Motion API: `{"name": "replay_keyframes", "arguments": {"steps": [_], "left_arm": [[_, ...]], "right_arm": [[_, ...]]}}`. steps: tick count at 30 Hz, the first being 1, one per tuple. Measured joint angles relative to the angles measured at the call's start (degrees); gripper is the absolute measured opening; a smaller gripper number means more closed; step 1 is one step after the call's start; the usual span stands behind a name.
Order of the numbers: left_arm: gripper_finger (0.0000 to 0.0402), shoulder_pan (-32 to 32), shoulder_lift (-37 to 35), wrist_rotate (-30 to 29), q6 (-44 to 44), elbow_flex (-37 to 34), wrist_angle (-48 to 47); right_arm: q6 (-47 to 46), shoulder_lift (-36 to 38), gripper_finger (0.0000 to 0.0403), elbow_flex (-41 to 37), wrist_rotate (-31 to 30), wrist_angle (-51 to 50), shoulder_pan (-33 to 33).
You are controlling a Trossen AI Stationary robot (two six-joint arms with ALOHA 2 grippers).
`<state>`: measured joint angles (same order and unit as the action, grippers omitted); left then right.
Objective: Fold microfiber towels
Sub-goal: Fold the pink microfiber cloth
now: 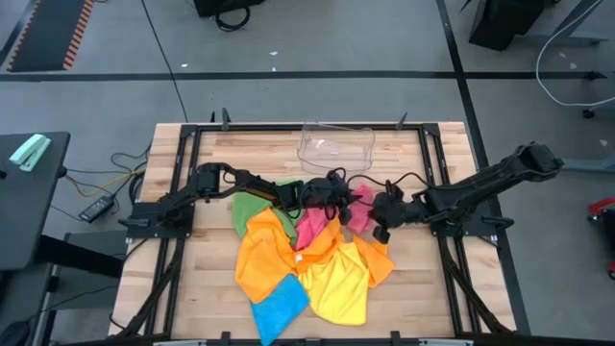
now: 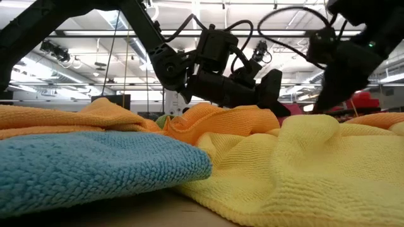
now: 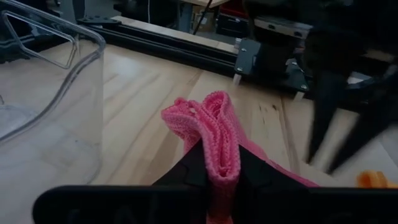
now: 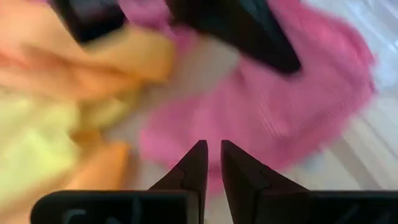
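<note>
Towels sit in a loose heap at centre of the high view: green towel (image 1: 252, 206) upper left of the pile, orange towel (image 1: 266, 258) mid, pink towel (image 1: 313, 225) at top centre, yellow towel (image 1: 336, 282) lower right, blue towel (image 1: 279, 309) at bottom. None looks folded, so by my read the task has barely begun and all five remain. Left gripper (image 1: 338, 189) is over the pink cloth; right gripper (image 1: 381, 231) just right of it, near the pile's edge. Clear plastic tray (image 1: 335, 144) stands above the heap, apart from it. Low view: blue and yellow fill the foreground, orange bunched behind, both arms hanging over the pile. Left wrist view: fingers clamp a raised fold of pink towel (image 3: 217, 134); the tray wall is at frame left on the wooden table (image 3: 149, 106). Right wrist view: fingers nearly closed, holding nothing, above pink with orange and yellow at frame left. Overlapping cloths look likely to drag along.
</note>
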<state>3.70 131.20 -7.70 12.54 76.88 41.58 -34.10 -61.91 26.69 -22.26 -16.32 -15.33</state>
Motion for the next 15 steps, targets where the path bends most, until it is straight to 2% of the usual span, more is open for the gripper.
{"name": "replay_keyframes", "arguments": {"steps": [6,12,15], "left_arm": [[0.005,-0.02,0.0,0.02,-0.48,-0.01,0.63],[0.0041,-0.02,0.0,0.02,-0.44,-0.02,1.36],[0.0044,-0.04,0.0,0.02,-0.37,-0.02,1.38]], "right_arm": [[4.6,-3.15,0.0052,-5.38,2.51,19.01,-0.11],[6.93,-9.21,0.0052,-11.94,-6.81,32.02,0.33],[7.75,-12.47,0.0052,-14.06,-7.53,37.75,1.42]]}}
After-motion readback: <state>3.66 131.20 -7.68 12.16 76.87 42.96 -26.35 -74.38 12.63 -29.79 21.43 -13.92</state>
